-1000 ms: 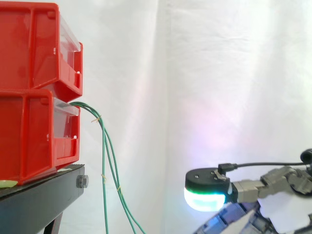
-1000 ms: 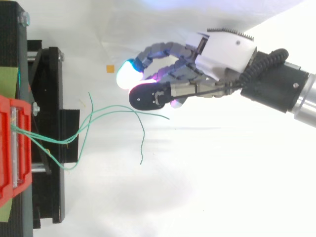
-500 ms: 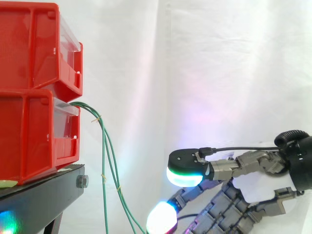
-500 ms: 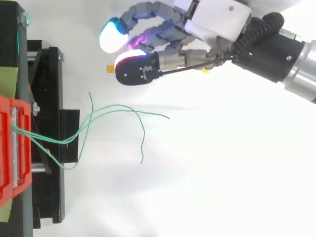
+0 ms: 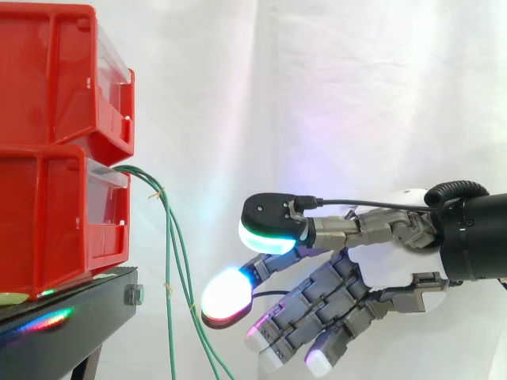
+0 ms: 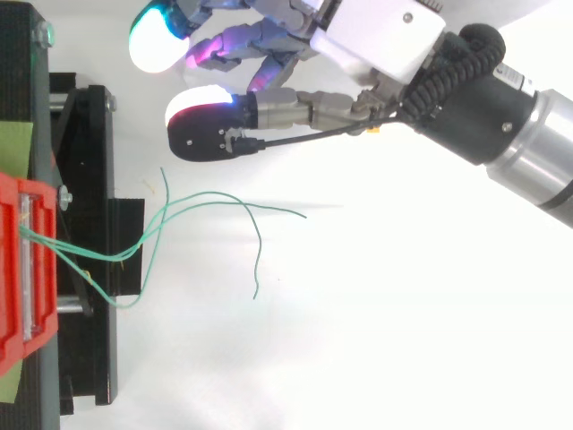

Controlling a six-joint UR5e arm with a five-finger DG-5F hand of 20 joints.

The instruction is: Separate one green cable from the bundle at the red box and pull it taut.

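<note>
1. Several green cables (image 5: 168,261) leave the front of the lower red bin (image 5: 55,214) as a bundle and hang slack past the edge of the black stand (image 5: 71,332).
2. From above, the green cables (image 6: 206,199) fan out from the bin over the stand (image 6: 85,224), and their curved free ends lie loose and apart from one another.
3. A second red bin (image 5: 47,71) sits stacked on the lower one.
4. To the right of the cables, the hand (image 5: 388,265) has its fingers extended and spread, with gaps between them, and holds nothing.
5. One glowing white fingertip (image 5: 226,294) appears close beside the hanging cables in the side view. The top view shows the hand (image 6: 385,40) and its fingertips (image 6: 152,40) off to one side of the bundle, touching no cable.
6. A white curtain (image 5: 356,95) forms the backdrop.
</note>
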